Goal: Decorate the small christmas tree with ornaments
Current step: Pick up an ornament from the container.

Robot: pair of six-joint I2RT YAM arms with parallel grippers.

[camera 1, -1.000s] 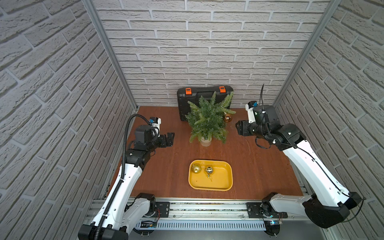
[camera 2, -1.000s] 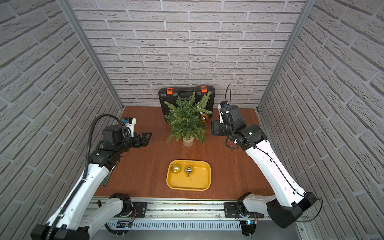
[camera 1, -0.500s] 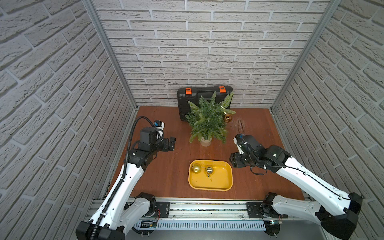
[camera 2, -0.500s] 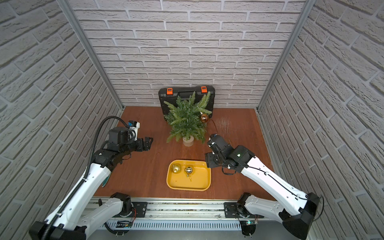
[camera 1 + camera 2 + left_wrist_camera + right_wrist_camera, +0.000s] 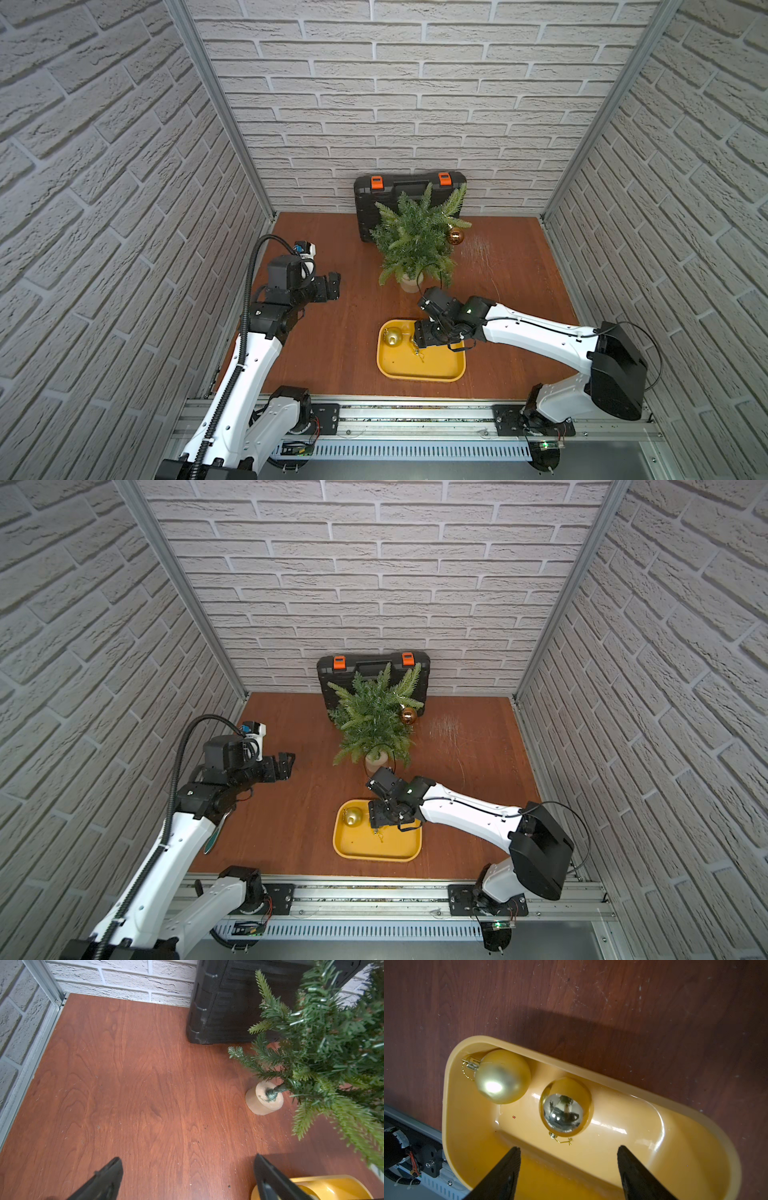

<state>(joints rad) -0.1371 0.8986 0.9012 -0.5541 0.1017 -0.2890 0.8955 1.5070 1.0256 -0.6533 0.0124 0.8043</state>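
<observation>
Blocking top views, right gripper (image 5: 568, 1147) hides mirror ornament (image 5: 565, 1105).

white brick walls (image 5: 415, 104) enclose a reddish wood-grain tabletop (image 5: 340, 332), seemingly lit from overhead.

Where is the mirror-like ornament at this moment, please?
In the right wrist view, the mirror-like ornament lies in the yellow tray, close beside the matte gold ornament without touching it, just ahead of the open right hand.

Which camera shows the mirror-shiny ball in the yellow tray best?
The right wrist view: the mirror-shiny ball shows whole and close. In both top views the right gripper mostly hides it; the left wrist view misses it.
</observation>
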